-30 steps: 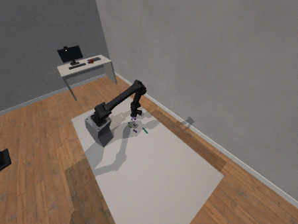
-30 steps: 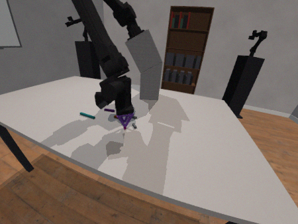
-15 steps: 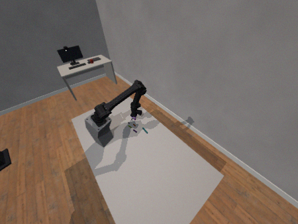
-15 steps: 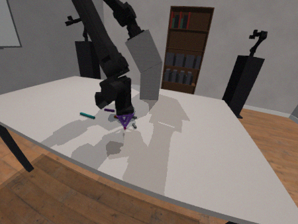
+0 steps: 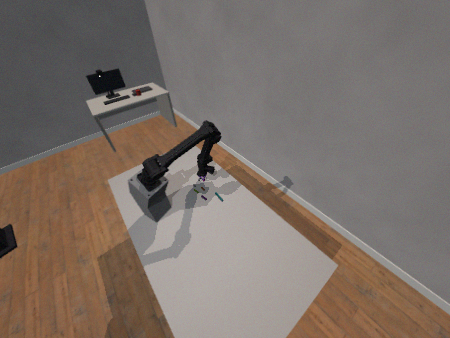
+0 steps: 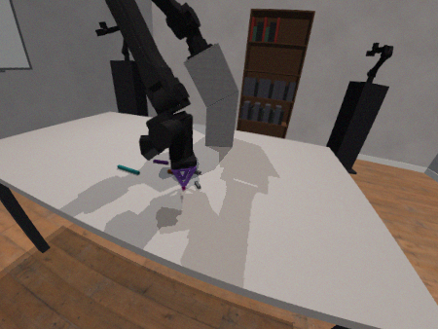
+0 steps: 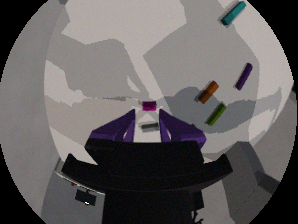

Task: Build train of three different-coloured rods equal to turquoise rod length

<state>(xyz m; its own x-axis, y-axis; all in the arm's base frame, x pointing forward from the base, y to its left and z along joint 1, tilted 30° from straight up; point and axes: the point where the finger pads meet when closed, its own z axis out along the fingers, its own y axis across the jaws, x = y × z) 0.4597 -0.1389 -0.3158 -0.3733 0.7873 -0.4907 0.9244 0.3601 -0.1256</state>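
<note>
Rods and jaws on the pale worktop (image 5: 240, 250) (image 6: 311, 219) (image 7: 95, 25), with the magenta rod (image 6: 183, 188) (image 7: 149, 106) as landmark. The magenta rod lies flat. The jaws (image 5: 202, 178) (image 6: 183, 186) point down at it, their purple fingers partly open, about a third of the way, with nothing in their hold. In the wrist view the magenta rod appears at the mouth of the jaws, its length running from one finger towards the other, with a visible gap on either side; whether the fingertips reach down to its level cannot be told.

The other rods, placed from the magenta rod as the wrist view shows them: the grey rod (image 6: 197, 185) (image 7: 150, 126) lies just below it and roughly parallel, apart from it; the orange rod (image 5: 203, 188) (image 6: 169, 171) (image 7: 208, 92) lies to its right and slightly above, slanted; the lime rod (image 5: 196, 190) (image 7: 216, 114) lies to its right and slightly below, near the orange one; the purple rod (image 5: 204, 197) (image 6: 161, 162) (image 7: 244, 76) lies farther to its right and above; the turquoise rod (image 5: 219, 196) (image 6: 128, 169) (image 7: 233, 13) is the farthest, up and to its right. In the exterior view a second grey rod (image 6: 199, 172), partly hidden, lies beyond the magenta rod, beside the jaws. The visible rods lie separately.
</note>
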